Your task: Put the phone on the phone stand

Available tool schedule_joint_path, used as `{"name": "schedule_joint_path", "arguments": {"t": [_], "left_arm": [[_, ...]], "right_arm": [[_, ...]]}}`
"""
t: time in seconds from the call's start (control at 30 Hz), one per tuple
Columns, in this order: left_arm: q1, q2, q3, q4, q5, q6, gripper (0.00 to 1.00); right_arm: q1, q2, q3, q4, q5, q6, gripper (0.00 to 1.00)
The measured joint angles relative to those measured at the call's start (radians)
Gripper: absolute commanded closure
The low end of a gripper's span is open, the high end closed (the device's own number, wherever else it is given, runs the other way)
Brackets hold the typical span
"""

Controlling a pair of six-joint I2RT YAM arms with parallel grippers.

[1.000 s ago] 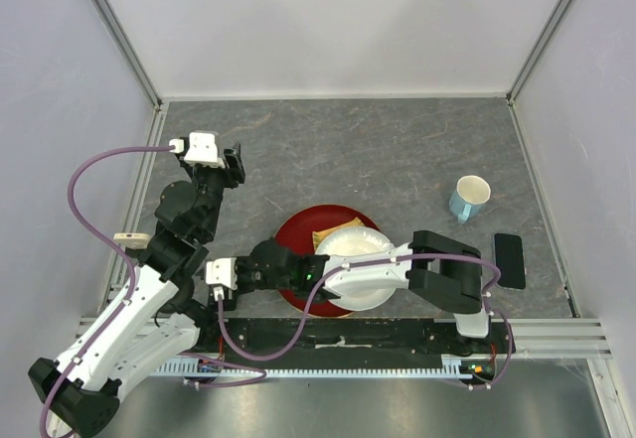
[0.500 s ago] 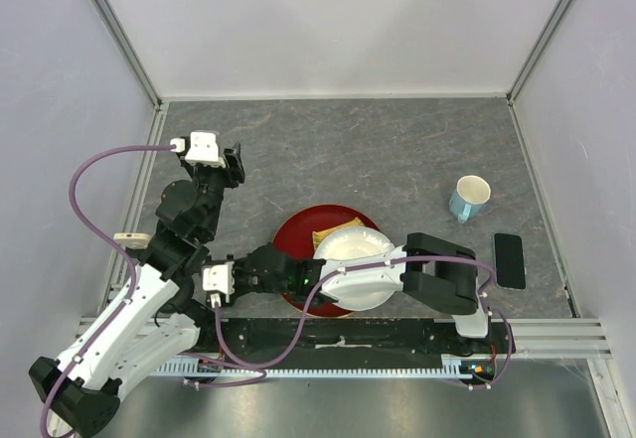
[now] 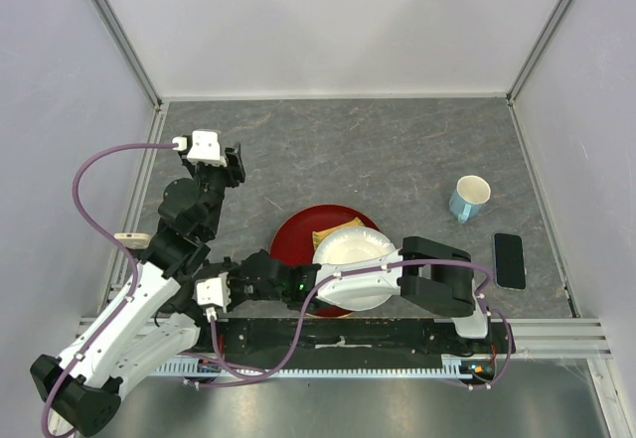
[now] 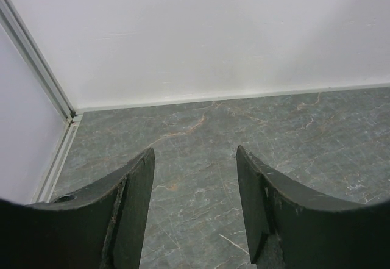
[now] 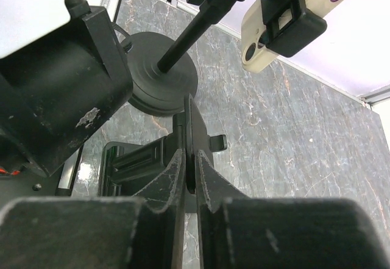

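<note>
The phone (image 3: pixel 510 260) lies flat, black screen up, near the table's right edge. The black phone stand (image 5: pixel 131 162) shows only in the right wrist view; in the top view it is hidden near the left arm. My right gripper (image 5: pixel 190 159) is shut on the stand's thin upright plate (image 5: pixel 201 129). The right arm reaches left across the plates, its wrist (image 3: pixel 211 293) near the front left edge, far from the phone. My left gripper (image 4: pixel 195 159) is open and empty above bare table, at the back left in the top view (image 3: pixel 237 163).
A light blue mug (image 3: pixel 469 198) stands just behind the phone. A red plate (image 3: pixel 293 234) holds a white paper plate (image 3: pixel 353 254) and a yellow piece (image 3: pixel 326 232). A cream device (image 5: pixel 280 19), clamped on a rod with a round black base (image 5: pixel 161 80), stands close beyond the stand.
My right wrist has moved left and toward the near edge, still shut on the stand. The left arm, the phone and the mug have not moved.
</note>
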Motion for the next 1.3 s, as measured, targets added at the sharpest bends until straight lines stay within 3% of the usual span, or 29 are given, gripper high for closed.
{"name": "schedule_joint_path", "arguments": {"t": [0.3, 0.47, 0.6, 0.87, 1.1, 1.2, 1.3], "left_arm": [[0.001, 0.007, 0.0, 0.0, 0.0, 0.0, 0.38], [0.002, 0.011, 0.0, 0.0, 0.0, 0.0, 0.39], [0.002, 0.013, 0.0, 0.0, 0.0, 0.0, 0.38], [0.002, 0.019, 0.0, 0.0, 0.0, 0.0, 0.37], [0.002, 0.019, 0.0, 0.0, 0.0, 0.0, 0.37], [0.003, 0.019, 0.0, 0.0, 0.0, 0.0, 0.37], [0.003, 0.019, 0.0, 0.0, 0.001, 0.0, 0.37]], "right_arm": [[0.001, 0.004, 0.018, -0.039, -0.002, 0.001, 0.6], [0.0, 0.004, 0.018, -0.056, 0.001, 0.001, 0.52], [0.0, 0.001, 0.013, -0.055, 0.003, 0.005, 0.38], [-0.022, -0.132, -0.094, -0.012, -0.002, 0.069, 0.25], [-0.149, -0.292, -0.221, 0.141, 0.055, 0.187, 0.17], [-0.254, -0.317, -0.239, 0.182, 0.18, 0.282, 0.06], [-0.361, -0.332, -0.256, 0.181, 0.331, 0.379, 0.02]]}}
